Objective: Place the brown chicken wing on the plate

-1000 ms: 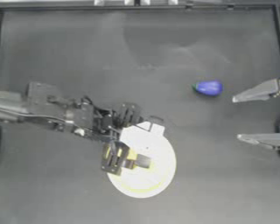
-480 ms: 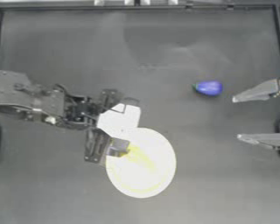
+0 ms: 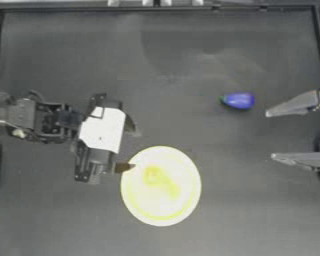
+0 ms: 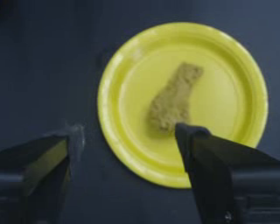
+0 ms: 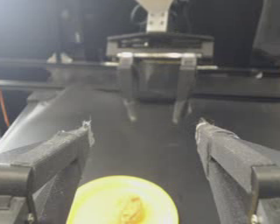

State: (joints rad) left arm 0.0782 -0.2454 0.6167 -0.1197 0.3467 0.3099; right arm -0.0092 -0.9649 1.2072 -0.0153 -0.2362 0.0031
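Note:
The brown chicken wing [image 3: 159, 181] lies free near the middle of the plate [image 3: 181, 207], a pale round plate with a yellow-green rim at the table's front centre. My left gripper [image 3: 106, 171] hangs just off the plate's left edge, open and holding nothing. In the left wrist view the wing [image 4: 174, 103] rests on the plate [image 4: 239, 78] beyond the spread jaws of that gripper [image 4: 127, 131]. My right gripper [image 3: 284, 132] is parked at the right edge, open. Its wrist view shows the plate [image 5: 96, 197] and the wing [image 5: 131, 211] at the bottom edge.
A blue-purple rounded object with a green tip [image 3: 238, 100] lies on the dark table to the right of centre, close to the right gripper's upper finger. The table's raised rim [image 3: 156, 6] runs along the far side.
The left gripper has let go of the wing and drawn back to the left, off the plate. The wing stays on the plate. The right arm has not moved.

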